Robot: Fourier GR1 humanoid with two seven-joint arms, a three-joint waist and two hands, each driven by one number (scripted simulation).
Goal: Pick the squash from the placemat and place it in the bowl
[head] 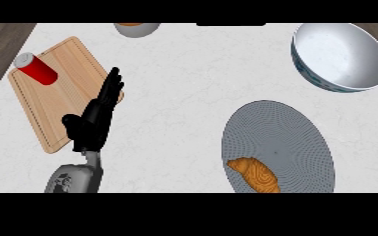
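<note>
One hand shows in the head view, and it is the left hand [94, 117], coming up from the lower edge on its grey forearm. Far left, a wooden cutting board [70, 70] lies at a slant on the pale counter [184, 80], and a red can [36, 68] with a light lid stands upright on its upper left part. The left hand rests over the board's right edge with its fingers straight and close together, pointing up and a little right, thumb out to the left; it holds nothing. At the top edge, just right of the board, part of a small grey cup or dish [137, 28] shows, with something orange inside. Further right, low in the view, a grey oval placemat [284, 130] lies on the counter. The orange squash [255, 175] sits on its lower left part, its long axis running from upper left to lower right, with the lower end cut off by the view's edge. At the upper right stands a white bowl [336, 55] with a dark patterned rim, well apart from the squash.
</note>
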